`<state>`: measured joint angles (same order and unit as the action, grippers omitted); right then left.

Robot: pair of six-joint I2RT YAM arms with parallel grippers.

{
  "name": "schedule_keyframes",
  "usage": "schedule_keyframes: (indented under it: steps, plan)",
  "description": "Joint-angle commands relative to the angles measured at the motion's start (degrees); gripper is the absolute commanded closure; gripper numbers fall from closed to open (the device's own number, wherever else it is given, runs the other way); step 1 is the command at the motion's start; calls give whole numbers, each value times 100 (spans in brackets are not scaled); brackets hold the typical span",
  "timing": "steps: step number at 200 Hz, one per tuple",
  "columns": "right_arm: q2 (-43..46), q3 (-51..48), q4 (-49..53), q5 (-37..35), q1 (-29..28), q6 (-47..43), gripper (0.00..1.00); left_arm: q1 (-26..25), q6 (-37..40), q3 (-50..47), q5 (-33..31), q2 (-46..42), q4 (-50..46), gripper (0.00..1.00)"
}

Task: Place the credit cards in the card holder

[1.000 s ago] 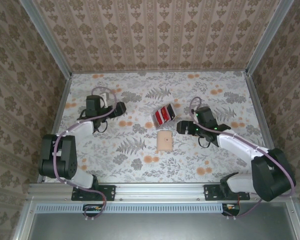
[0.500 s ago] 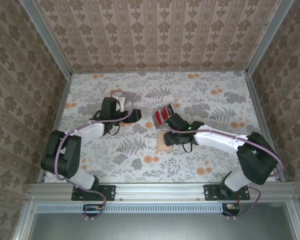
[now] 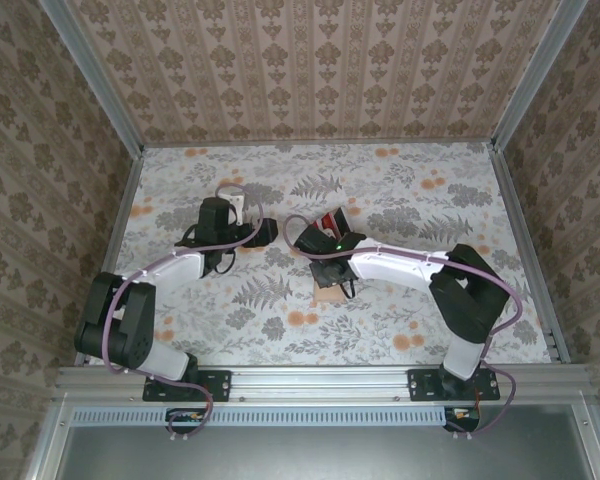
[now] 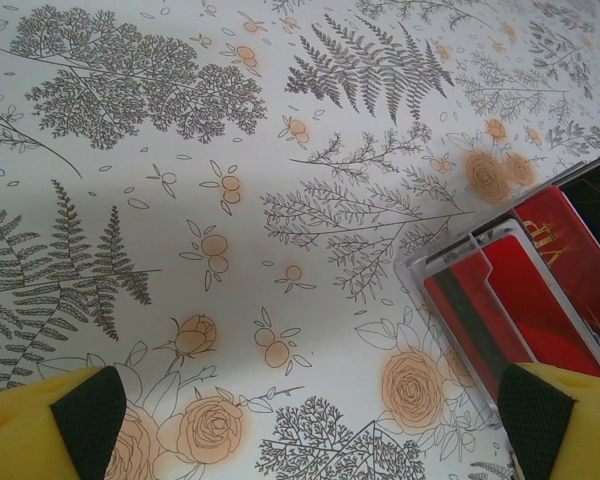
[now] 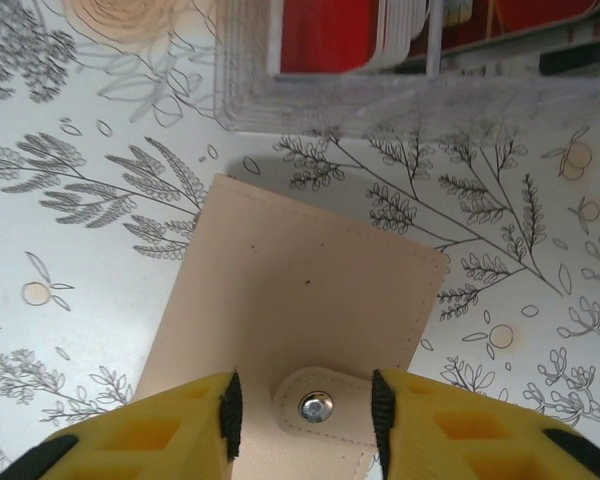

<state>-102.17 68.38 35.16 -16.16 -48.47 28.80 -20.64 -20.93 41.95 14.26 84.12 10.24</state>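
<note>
1. Seeing the jaws of the left gripper (image 4: 305, 420) spread wide and pinching nothing, its 2 yellow fingertips (image 4: 75, 415) hanging over the floral table (image 4: 180, 230).
2. Seeing the jaws of the right gripper (image 5: 302, 405) standing partway apart, 1 finger on each side of the snap tab (image 5: 325, 385) of the card holder (image 5: 290, 290). Noticing a gap between the tab and 1 pad, so not pinching it.
3. Counting 1 card holder: tan, folded shut, lying flat near the middle of the table, with 1 metal snap (image 5: 315, 406) on its tab.
4. Counting the credit cards (image 4: 540, 300): making out at least 2 red ones in the left wrist view, lying in 1 clear plastic case (image 4: 450, 262). Seeing a stack of pale card edges in the right wrist view, but not managing to tell the exact number.
5. Finding the case just beyond the card holder, near it but not touching, with a strip of table between them.
6. Finding 1 corner of the case right beside the left gripper's right-hand fingertip in the left wrist view.
7. Counting 2 arms in the top view, both reaching toward the middle of the table, with the right gripper covering most of the card holder.
</note>
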Motion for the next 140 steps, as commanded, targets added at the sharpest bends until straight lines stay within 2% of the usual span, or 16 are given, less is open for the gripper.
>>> schedule_keyframes:
  steps: [1, 37, 55, 79, 106, 140]
  plan:
    - [-204, 185, 392, -60, -49, 163, 59, -26, 158, -3, -104, -114, -53, 0]
    - [-473, 143, 471, -287, -40, 201, 60, -25, 38, -6, 57, -53, 27, 0]
    - [-566, 202, 517, -241, -61, 224, 69, -37, 53, 1, 52, -3, 28, 0]
    - [-471, 65, 372, -283, -66, 235, 87, -36, 55, 31, 32, 8, -31, 0]
    - [-235, 35, 401, -255, -60, 298, 94, -53, 56, 9, 10, 14, 5, 0]
    - [465, -369, 20, -181, -47, 452, 97, -88, 53, 6, 105, 43, 79, 0]
